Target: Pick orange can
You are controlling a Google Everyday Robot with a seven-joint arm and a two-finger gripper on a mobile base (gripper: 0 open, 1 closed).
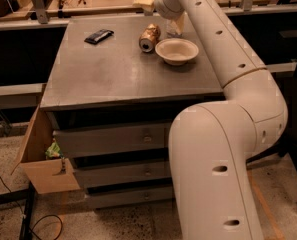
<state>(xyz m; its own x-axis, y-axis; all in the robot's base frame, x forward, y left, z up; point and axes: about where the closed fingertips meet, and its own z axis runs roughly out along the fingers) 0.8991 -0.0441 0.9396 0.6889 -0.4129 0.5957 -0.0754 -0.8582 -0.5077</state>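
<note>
Cream pincer [177,24] over the table's [118,76] far edge, orange can [149,38] just to its left.
The pincer was wide apart. One orange can lay on its side, silver end toward the camera, close beside one white bowl [177,51] that showed only its bare inside. One flat black bar [99,36] lay well apart to the left. Beneath were three drawers [110,140]; one open cardboard box [44,173] held something green [53,150].
</note>
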